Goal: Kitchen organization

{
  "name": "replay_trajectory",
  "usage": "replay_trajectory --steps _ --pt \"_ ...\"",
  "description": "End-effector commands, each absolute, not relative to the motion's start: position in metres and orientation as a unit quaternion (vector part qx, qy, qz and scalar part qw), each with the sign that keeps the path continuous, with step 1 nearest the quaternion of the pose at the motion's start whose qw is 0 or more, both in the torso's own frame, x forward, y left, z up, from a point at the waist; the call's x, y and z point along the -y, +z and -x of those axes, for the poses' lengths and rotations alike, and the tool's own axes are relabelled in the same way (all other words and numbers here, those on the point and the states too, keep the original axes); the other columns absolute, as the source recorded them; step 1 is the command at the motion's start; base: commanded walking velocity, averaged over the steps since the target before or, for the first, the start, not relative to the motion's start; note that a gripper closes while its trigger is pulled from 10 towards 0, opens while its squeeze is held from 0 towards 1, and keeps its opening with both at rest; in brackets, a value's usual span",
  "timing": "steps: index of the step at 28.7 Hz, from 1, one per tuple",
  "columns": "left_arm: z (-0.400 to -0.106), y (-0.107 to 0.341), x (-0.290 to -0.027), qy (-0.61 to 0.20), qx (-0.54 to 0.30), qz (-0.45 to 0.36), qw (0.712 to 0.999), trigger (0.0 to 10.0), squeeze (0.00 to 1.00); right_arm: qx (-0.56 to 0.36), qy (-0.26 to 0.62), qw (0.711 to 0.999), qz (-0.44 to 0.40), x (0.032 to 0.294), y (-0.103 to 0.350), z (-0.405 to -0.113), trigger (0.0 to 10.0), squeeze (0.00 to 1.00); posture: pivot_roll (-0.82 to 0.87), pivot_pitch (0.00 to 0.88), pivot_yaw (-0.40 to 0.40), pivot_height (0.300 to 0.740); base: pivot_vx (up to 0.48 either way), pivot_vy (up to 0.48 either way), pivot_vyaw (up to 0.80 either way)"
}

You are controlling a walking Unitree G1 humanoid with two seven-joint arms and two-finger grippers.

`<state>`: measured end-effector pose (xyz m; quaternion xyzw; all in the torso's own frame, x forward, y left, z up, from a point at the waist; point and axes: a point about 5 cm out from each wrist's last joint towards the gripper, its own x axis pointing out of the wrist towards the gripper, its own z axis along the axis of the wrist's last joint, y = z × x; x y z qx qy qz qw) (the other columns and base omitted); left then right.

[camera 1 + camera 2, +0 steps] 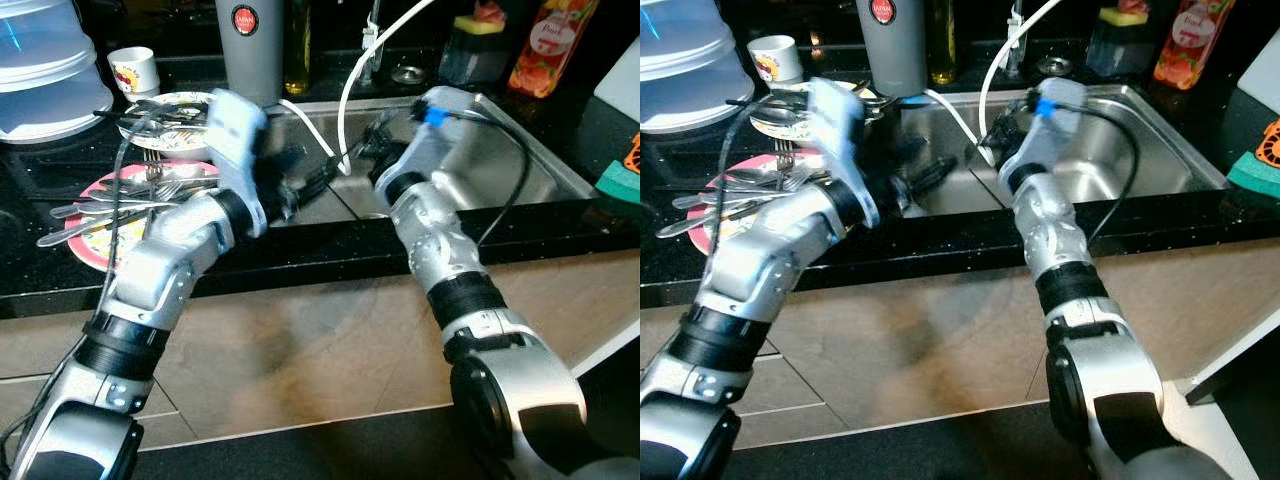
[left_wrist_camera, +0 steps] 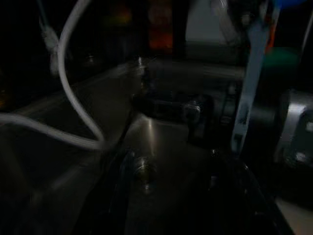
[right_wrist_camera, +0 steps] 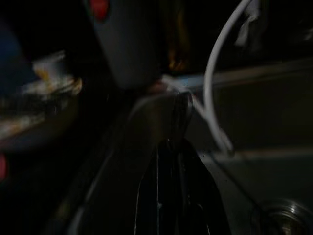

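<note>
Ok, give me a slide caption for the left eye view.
Both arms reach over the steel sink; pink plate piled with cutlery waits on the black counter.

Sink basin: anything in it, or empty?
Mostly empty. The sink shows bare steel on its right side and floor; a white hose hangs in, and both arms reach over its left part, hiding some.

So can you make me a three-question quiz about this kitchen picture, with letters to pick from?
1. Where are the robot's two grippers?
A. over the steel sink
B. on the floor
C. inside a cupboard

2. What colour is the plate under the forks and spoons?
A. green
B. pink
C. black

3. What state is the sink basin in?
A. full of soapy water
B. piled with pots
C. dry and bare

Answers:
1 A: the left gripper and right gripper both reach over the sink.
2 B: the plate has a pink rim beneath the cutlery.
3 C: bare shiny metal shows.
</note>
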<state>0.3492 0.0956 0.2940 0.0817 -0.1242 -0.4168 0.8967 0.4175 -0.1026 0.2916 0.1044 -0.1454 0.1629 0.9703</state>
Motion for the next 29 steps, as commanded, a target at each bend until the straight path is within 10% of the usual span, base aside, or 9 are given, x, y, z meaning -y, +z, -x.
replay_trajectory --steps 1,6,10,12,13,28,29 --pt "-0.352 0.294 -0.098 -0.420 0.118 -0.112 0.893 10.0 0.00 0.137 0.173 0.972 -0.077 0.100 0.292 -0.419 0.0 0.00 -0.01 0.196 0.041 0.740 0.000 0.000 0.00" --pt "-0.362 0.286 -0.102 -0.403 0.084 -0.162 0.897 10.0 0.00 0.123 0.188 0.974 -0.004 0.098 0.295 -0.421 0.0 0.00 -0.02 0.208 0.042 0.740 0.000 0.000 0.00" --pt "-0.371 0.288 -0.101 -0.403 0.075 -0.148 0.900 10.0 0.00 0.108 0.197 0.973 0.044 0.099 0.299 -0.424 6.0 0.00 -0.02 0.218 0.038 0.740 0.000 0.000 0.00" --pt "-0.371 0.288 -0.100 -0.405 0.072 -0.147 0.900 10.0 0.00 0.105 0.197 0.973 0.050 0.099 0.299 -0.424 6.0 0.00 -0.02 0.218 0.038 0.740 0.000 0.000 0.00" --pt "-0.373 0.286 -0.099 -0.406 0.069 -0.152 0.899 10.0 0.00 0.100 0.197 0.973 0.060 0.100 0.299 -0.424 10.0 0.00 -0.03 0.220 0.036 0.740 0.000 0.000 0.00" --pt "-0.380 0.284 -0.094 -0.413 0.063 -0.151 0.896 10.0 0.00 0.045 0.220 0.969 0.108 0.099 0.285 -0.426 10.0 0.00 -0.03 0.222 0.035 0.740 0.000 0.000 0.00" --pt "-0.380 0.284 -0.095 -0.412 0.063 -0.150 0.896 10.0 0.00 0.044 0.220 0.969 0.107 0.099 0.285 -0.426 10.0 0.20 -0.03 0.221 0.031 0.740 0.000 0.000 0.00"
